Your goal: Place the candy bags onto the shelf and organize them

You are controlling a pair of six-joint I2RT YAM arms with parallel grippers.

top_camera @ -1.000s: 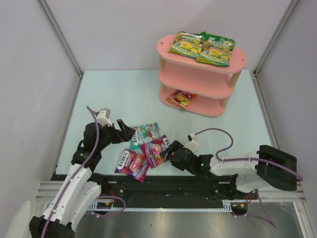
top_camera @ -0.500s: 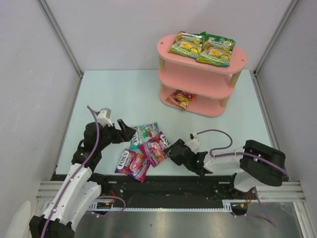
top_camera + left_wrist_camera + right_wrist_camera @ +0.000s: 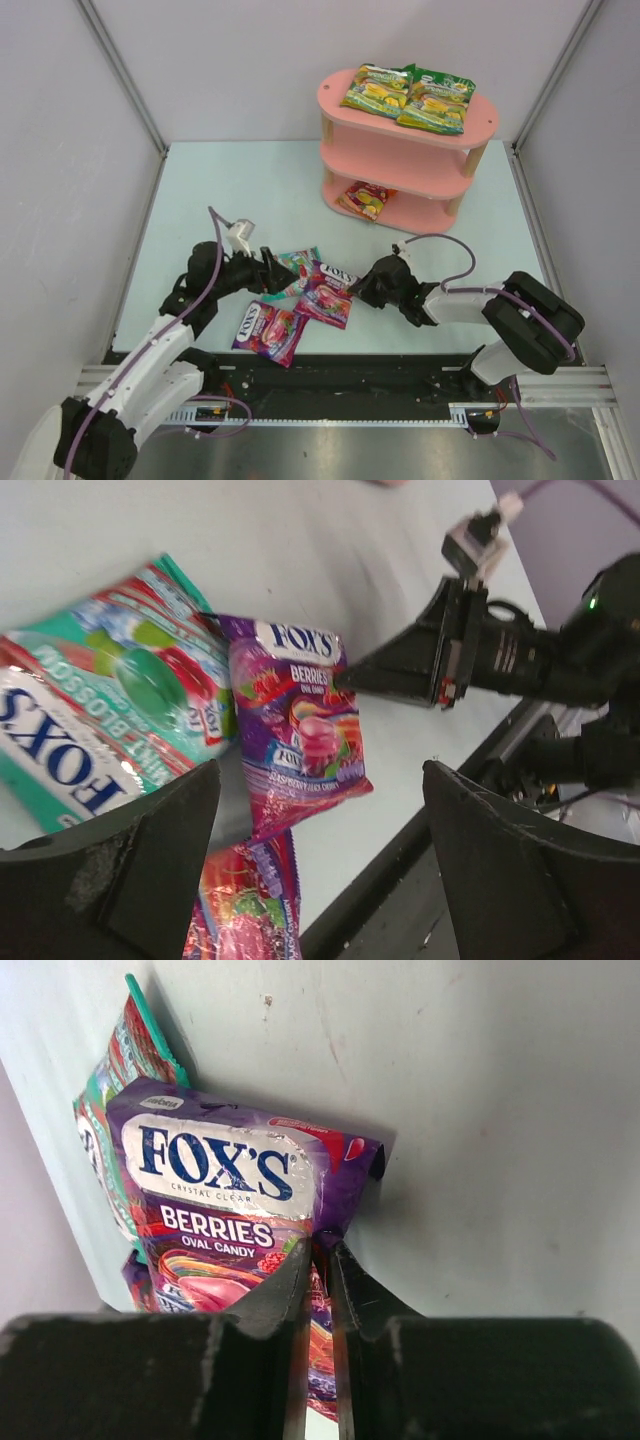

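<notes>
My right gripper (image 3: 318,1252) pinches the purple bag (image 3: 222,1192) by its edge, while my left gripper (image 3: 274,272) hangs open beside the teal bag (image 3: 298,264).

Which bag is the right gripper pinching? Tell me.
The purple berries bag, clamped by the right gripper; the teal bag and nearer pink bag lie free.

Robot test cell, lab setting: plain grey panel walls (image 3: 60,150) on aluminium posts (image 3: 118,70) enclose a pale surface (image 3: 240,190); dark mounting rail (image 3: 340,368) along bottom of frame.
</notes>
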